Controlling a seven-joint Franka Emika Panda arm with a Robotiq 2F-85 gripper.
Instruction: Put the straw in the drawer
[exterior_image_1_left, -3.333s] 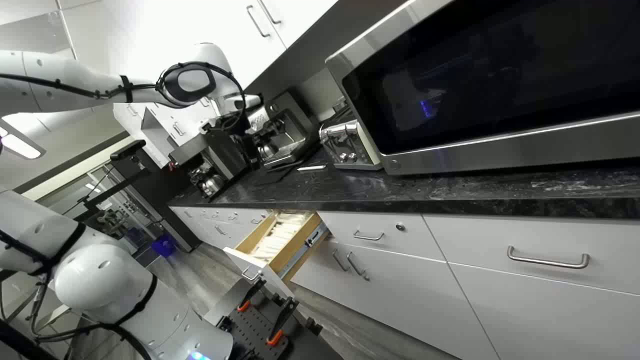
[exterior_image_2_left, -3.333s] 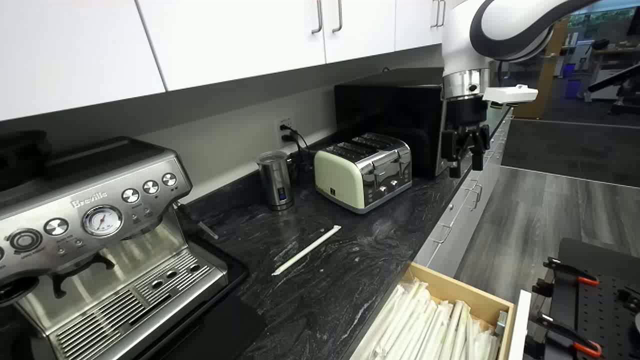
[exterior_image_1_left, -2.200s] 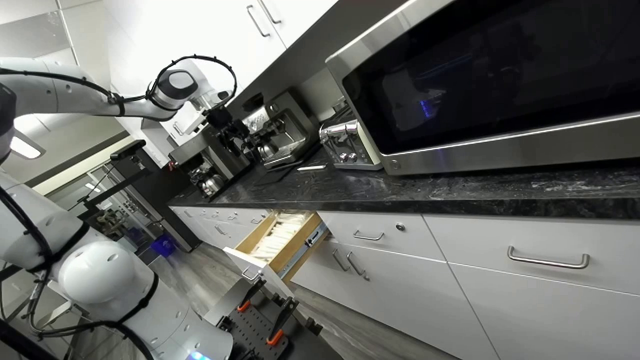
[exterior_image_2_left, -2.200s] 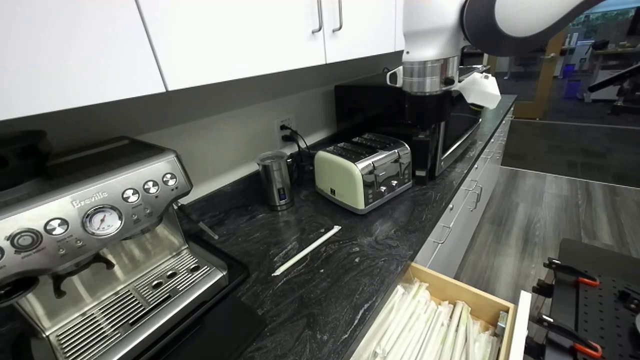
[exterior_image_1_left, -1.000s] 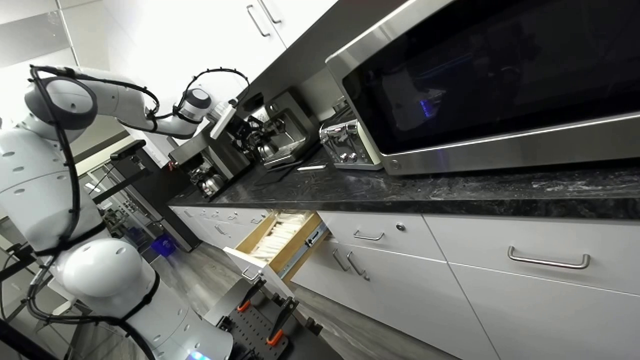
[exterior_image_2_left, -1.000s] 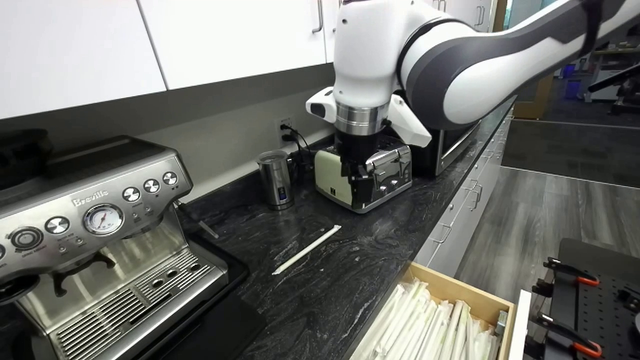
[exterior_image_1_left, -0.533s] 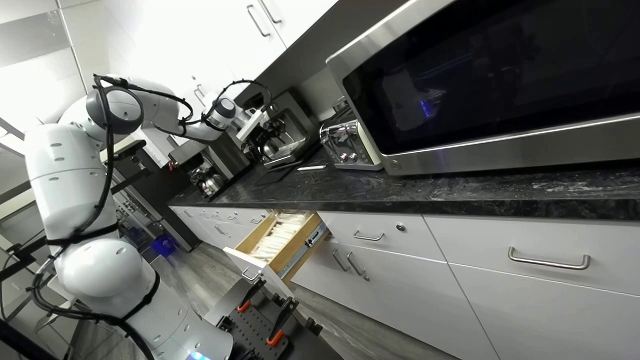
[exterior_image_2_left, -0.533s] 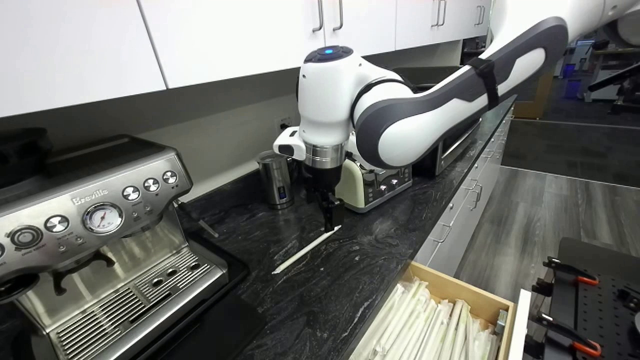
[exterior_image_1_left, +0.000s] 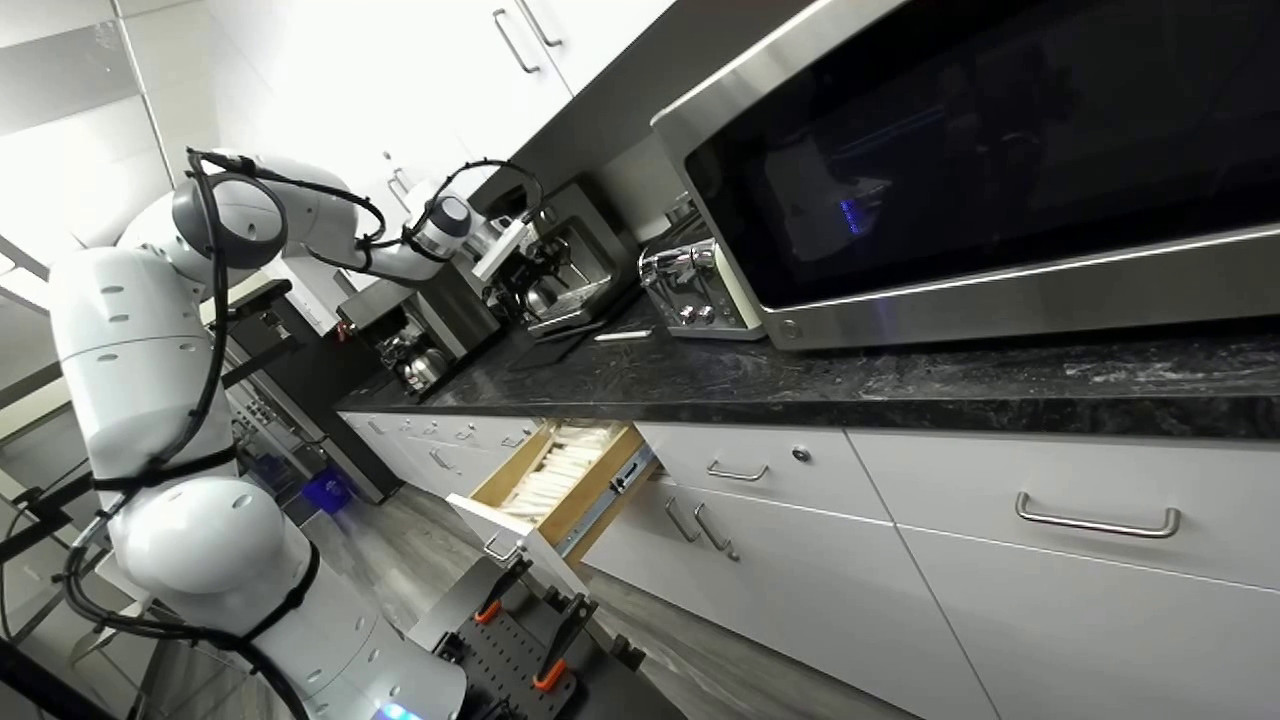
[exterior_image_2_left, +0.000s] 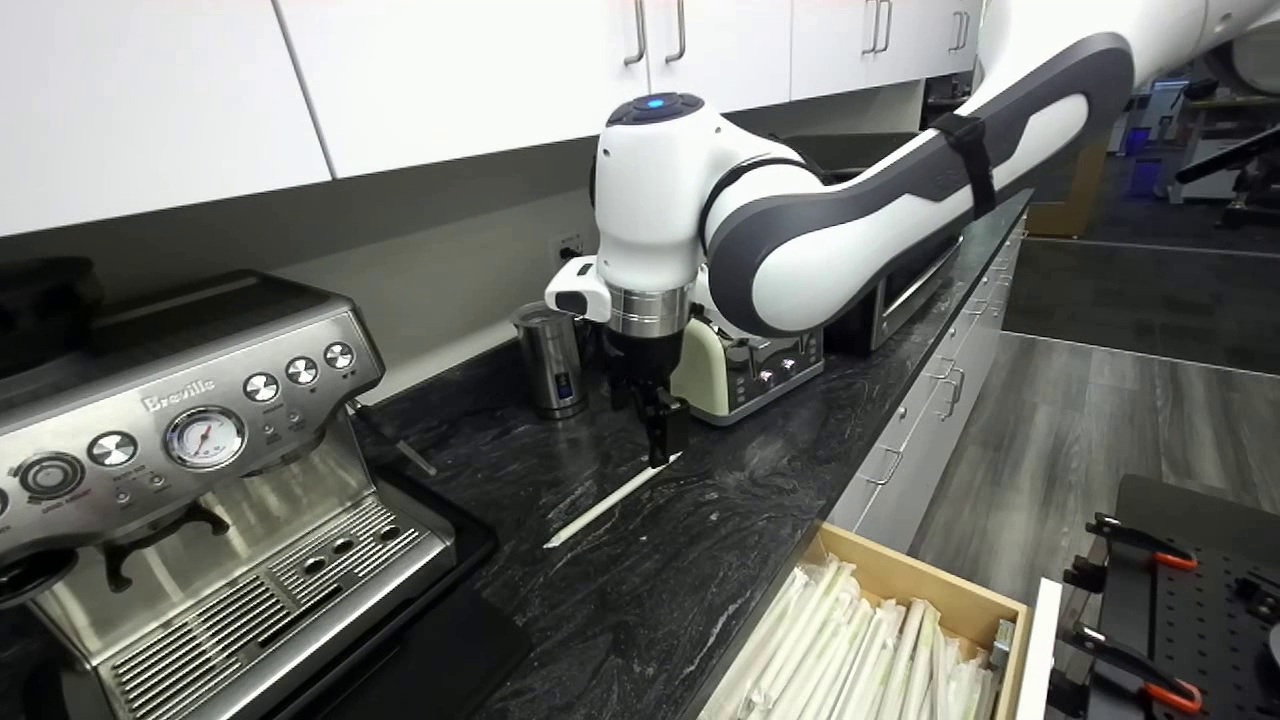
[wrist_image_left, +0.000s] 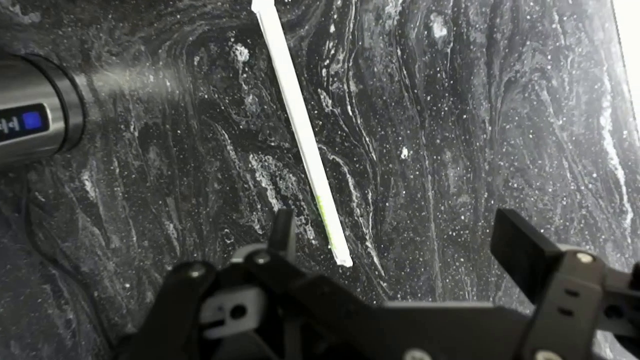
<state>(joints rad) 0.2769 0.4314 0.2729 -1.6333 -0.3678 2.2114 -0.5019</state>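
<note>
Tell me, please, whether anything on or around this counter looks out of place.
One thing does: a thin white wrapped straw lies loose on the black marbled counter, while similar wrapped straws are gathered in the open, white-fronted drawer with light-wood sides. It probably belongs with them.

In an exterior view the robot arm (exterior_image_2_left: 880, 230) reaches from the upper right; its tool (wrist_image_left: 392, 230) points down, fingers (wrist_image_left: 520, 252) apart.

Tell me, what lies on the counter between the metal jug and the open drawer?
A straw lies on the counter between the metal jug and the drawer; an exterior view shows it.
</note>
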